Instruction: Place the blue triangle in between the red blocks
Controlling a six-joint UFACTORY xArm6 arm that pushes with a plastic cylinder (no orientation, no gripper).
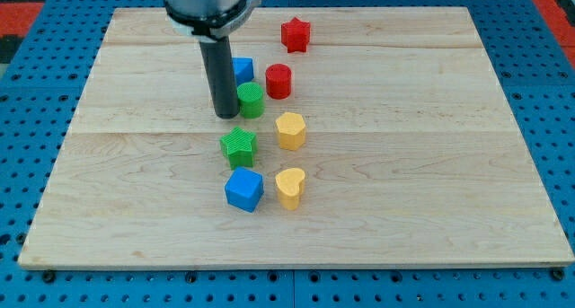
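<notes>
My tip (pixel 224 116) sits bare, touching the green plastic cylinder (pixel 251 101) on its right. The small blue plastic triangle (pixel 243 70) hides just behind the rod. It probably still needs nudging rightward and up between the red plastic cylinder (pixel 278 81) and red plastic star (pixel 295 34).

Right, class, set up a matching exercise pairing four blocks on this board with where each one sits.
Blocks:
1. red star
2. blue cube
3. green cylinder
4. yellow heart

Places:
A. just right of my tip
B. nearest the view's top
C. right of the blue cube
D. below the green star

Pairs: 1-B, 2-D, 3-A, 4-C
</notes>
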